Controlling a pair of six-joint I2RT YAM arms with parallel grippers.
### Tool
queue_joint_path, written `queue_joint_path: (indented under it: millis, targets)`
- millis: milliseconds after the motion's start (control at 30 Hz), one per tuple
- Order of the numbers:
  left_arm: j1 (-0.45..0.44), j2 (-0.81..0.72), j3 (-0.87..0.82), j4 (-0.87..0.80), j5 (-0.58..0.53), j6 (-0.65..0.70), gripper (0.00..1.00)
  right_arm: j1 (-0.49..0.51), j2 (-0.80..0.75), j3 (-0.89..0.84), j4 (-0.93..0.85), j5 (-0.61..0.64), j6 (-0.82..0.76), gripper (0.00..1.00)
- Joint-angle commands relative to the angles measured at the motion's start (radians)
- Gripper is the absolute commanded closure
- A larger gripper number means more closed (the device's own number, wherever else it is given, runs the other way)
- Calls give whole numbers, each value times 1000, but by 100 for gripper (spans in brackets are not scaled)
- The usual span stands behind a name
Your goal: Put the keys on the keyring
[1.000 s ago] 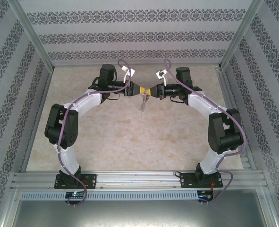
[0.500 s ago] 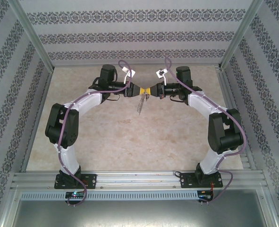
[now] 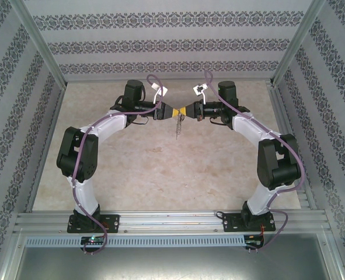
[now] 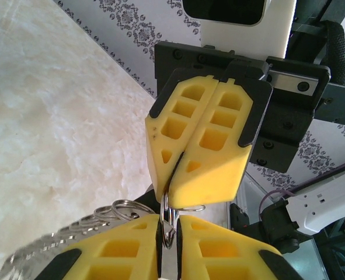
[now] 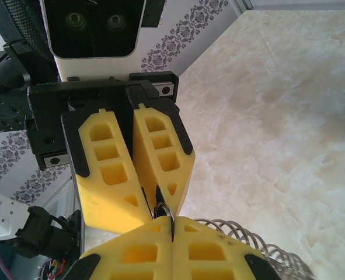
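In the top view the left gripper (image 3: 172,111) and the right gripper (image 3: 186,111) meet tip to tip above the table (image 3: 160,169), at 12 o'clock from its middle. The keyring (image 3: 178,116) is between them, and its chain (image 3: 177,127) hangs toward 6 o'clock. In the left wrist view the left jaws are slightly open around the grey loop, with the chain at 8 o'clock. In the right wrist view the right jaws are pressed together on its thin metal edge.
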Motion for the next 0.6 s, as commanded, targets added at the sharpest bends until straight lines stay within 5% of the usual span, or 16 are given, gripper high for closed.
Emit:
queue_joint_path:
  millis: [0,400,567]
  targets:
    - [2,15,16,59,43,-16,84,4,6,10,40,-37,0,100]
    - [-3,22,19,91,47,-37,76,11,15,18,42,-45,4,100]
    - [-6,28,20,109,47,-48,88,12,18,21,40,-46,3,100]
